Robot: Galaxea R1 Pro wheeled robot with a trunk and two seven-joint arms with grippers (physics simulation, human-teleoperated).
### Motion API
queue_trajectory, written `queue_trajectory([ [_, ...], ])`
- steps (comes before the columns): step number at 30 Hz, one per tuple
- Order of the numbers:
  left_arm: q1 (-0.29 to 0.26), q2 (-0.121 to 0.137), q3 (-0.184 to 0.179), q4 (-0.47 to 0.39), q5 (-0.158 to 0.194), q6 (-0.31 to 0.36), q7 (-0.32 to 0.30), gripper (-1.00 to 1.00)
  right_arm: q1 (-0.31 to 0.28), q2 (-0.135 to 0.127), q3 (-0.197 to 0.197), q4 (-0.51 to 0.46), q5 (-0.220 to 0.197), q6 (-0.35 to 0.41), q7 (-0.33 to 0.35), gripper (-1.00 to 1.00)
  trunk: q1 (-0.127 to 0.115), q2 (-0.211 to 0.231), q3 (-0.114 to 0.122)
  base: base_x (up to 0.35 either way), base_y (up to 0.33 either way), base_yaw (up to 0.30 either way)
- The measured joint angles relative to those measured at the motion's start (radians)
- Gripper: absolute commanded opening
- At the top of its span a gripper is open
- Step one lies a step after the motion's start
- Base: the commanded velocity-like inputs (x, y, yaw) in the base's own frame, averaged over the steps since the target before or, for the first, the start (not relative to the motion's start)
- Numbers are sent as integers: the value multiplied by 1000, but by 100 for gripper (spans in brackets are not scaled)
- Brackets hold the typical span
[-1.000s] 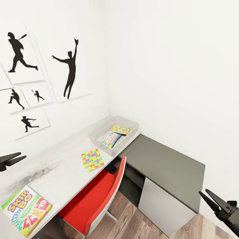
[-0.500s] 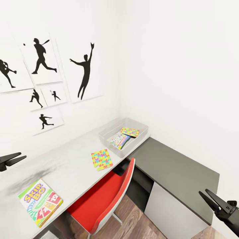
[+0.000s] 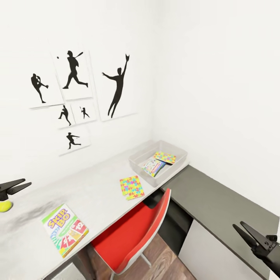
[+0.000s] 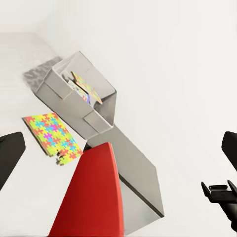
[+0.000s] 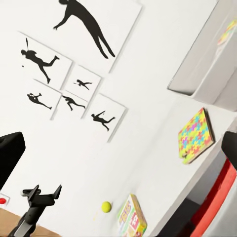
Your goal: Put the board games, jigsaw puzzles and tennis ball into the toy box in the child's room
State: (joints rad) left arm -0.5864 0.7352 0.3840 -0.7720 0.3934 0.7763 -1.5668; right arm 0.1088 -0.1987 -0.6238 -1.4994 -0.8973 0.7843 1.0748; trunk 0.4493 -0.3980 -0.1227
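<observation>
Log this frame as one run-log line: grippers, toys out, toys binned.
left gripper open, empty | right gripper open, empty | on table: SKIP-BO box, puzzle, tennis ball | in toy box: puzzle, game box

Left wrist view: shallow light grey rectangular bin (image 4: 74,91) in the upper left of the frame, sitting on the pale grey desk top (image 4: 24,74), with flat multicolour items leaning inside it. Multicolour jigsaw slab (image 4: 52,138) lies flat on the desk at left centre, just beside the bin, apart from it. Red chair back (image 4: 91,197) at bottom centre. Dark-topped grey cabinet (image 4: 133,168) runs from the bin toward lower right. Black gripper fingers (image 4: 10,158) at the left and right edges, well apart, nothing between them. Other arm's black gripper (image 4: 219,192) at lower right.
</observation>
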Motion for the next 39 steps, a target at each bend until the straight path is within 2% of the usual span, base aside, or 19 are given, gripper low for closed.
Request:
queue_trajectory([
  [14, 0, 0, 0, 0, 0, 0, 0, 100, 0, 0, 1, 0, 0, 0, 0, 100, 0, 0, 18, 0, 26, 208],
  [39, 0, -6, -1, 0, 0, 0, 0, 100, 0, -2, 3, 0, 0, 0, -2, 100, 0, 0, 49, 0, 107, 210],
])
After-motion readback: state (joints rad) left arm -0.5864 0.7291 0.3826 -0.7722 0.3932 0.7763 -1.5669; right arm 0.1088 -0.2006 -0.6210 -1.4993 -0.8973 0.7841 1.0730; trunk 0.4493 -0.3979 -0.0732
